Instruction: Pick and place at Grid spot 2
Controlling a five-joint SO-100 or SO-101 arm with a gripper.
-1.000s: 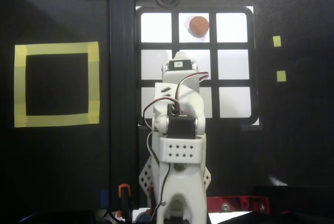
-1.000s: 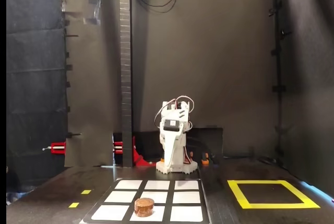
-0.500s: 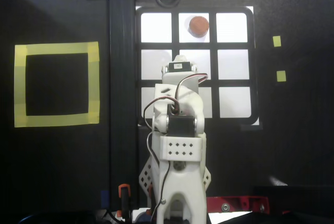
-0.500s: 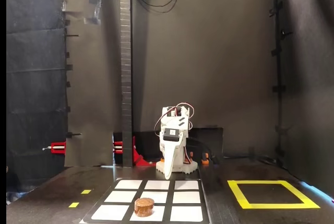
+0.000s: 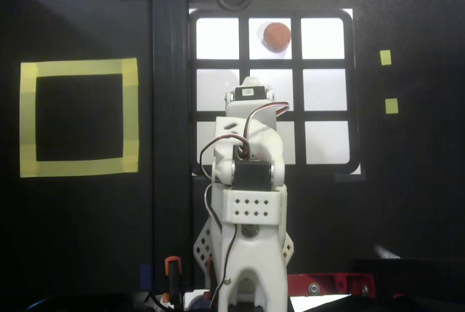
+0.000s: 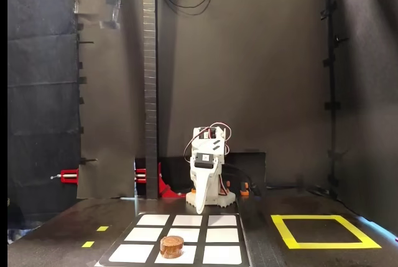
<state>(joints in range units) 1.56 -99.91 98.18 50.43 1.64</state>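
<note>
Brown and round, with no long axis, one disc (image 6: 172, 246) lies flat in Grid spot 2 (image 5: 256, 27), nearest the fixed view's camera; nine white cells fill the grid (image 6: 201, 237). Beyond, the pincer (image 6: 201, 208) points down, fingers together, empty.

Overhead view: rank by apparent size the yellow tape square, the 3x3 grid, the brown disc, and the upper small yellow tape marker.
1. 3x3 grid
2. yellow tape square, somewhat smaller
3. brown disc
4. upper small yellow marker, smallest

All lie flat on the table, so camera nearness hardly skews this.
</note>
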